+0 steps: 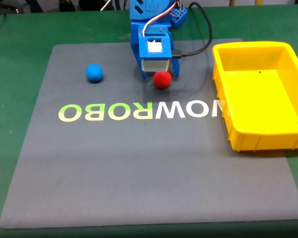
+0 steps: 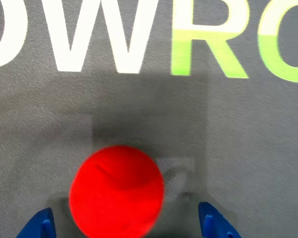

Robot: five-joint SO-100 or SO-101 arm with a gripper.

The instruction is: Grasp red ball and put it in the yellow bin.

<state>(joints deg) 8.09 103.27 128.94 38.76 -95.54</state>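
We've got the hand [image 2: 124, 224] open, tips straddling the red ball [image 2: 117, 191] on the grey mat [image 1: 139, 168], though the ball sits nearer the left tip in the wrist view. Centre first, drop lower, then close. Yellow bin [image 1: 223, 99] sits well off to the right in the fixed view.

Red ball [image 1: 162, 79], yellow bin [image 1: 223, 106], blue claw [image 2: 124, 225], grey mat [image 1: 139, 168].
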